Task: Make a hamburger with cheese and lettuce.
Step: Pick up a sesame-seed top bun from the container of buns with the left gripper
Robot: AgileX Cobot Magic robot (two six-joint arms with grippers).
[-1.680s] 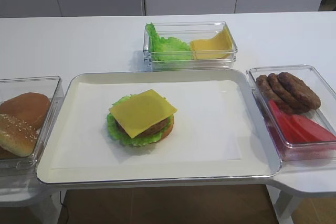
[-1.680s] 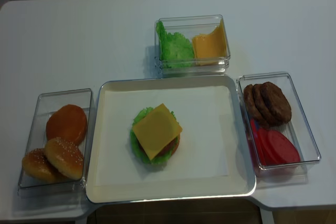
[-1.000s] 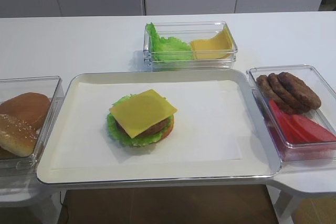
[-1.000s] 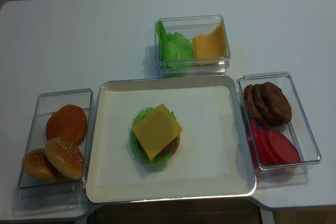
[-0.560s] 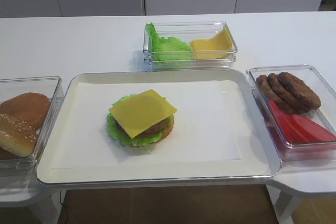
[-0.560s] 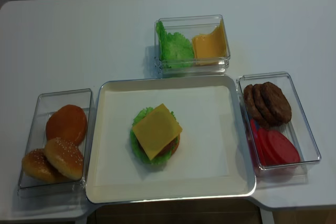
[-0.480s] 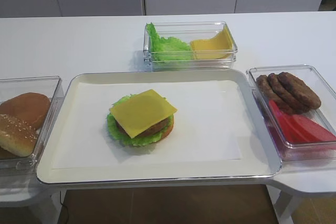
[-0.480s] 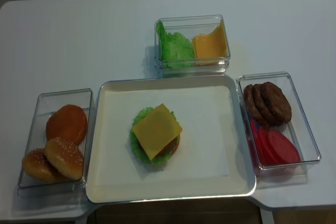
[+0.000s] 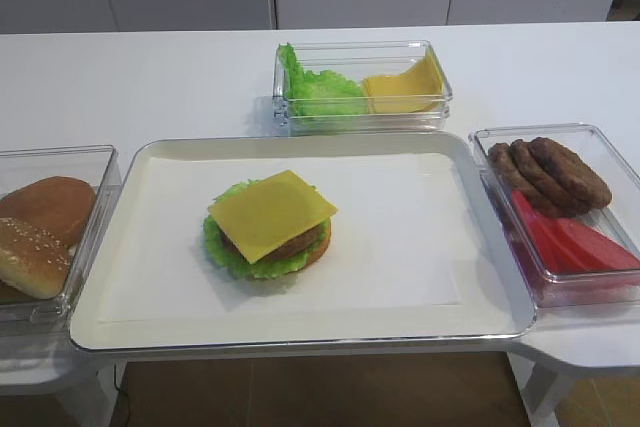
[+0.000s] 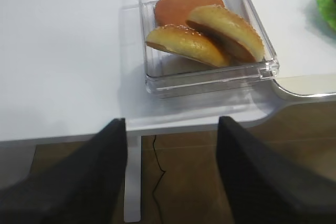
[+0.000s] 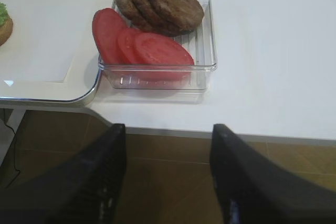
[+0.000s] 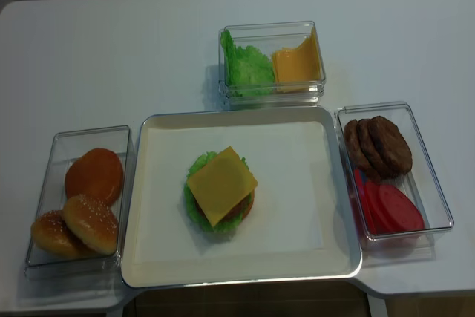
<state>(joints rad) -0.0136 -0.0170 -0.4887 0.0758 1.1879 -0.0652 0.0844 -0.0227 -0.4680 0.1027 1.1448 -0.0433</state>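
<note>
The hamburger (image 9: 268, 226) sits topless at the tray's (image 9: 300, 332) centre, cheese (image 9: 272, 213) over lettuce (image 9: 232, 257), while left gripper (image 10: 172, 174) and right gripper (image 11: 168, 177), both wide open and empty, hang at the near left and near right.

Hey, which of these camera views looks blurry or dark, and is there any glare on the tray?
Both wrist views: the near hand is a dark, out-of-focus shape, while the tomato slices and buns stay sharp. Both high views: even, soft light with faint shadows. Right wrist view: a small bright glint on the tray rim.

Glossy metal tray (image 9: 500, 322), clear plastic boxes (image 9: 362, 112)
</note>
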